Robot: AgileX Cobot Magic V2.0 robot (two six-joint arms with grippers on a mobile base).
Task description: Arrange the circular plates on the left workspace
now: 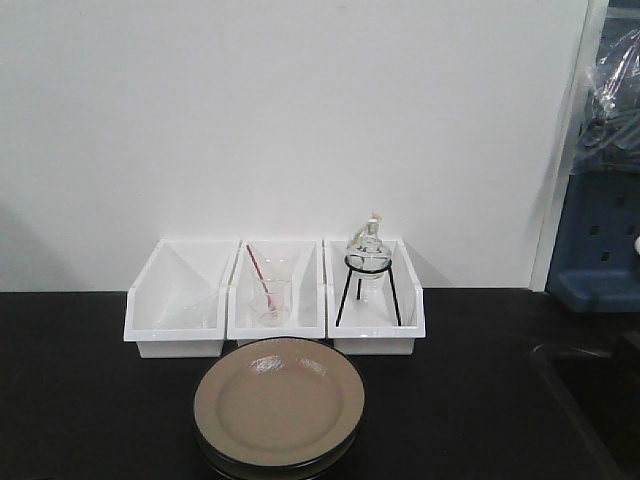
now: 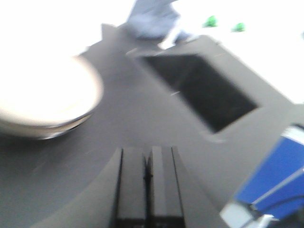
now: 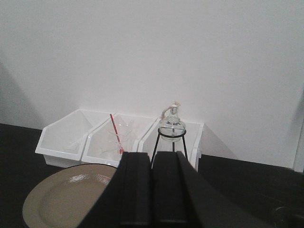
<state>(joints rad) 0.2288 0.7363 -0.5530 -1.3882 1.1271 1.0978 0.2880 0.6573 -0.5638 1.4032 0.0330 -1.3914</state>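
— Front view? 
— Stacked circular plates on black counter, just before three white bins.
— Left wrist? 
— Blurred; left fingers clenched, empty, plates off left.
— Right wrist? 
— Right fingers clenched, empty, plates off lower left.
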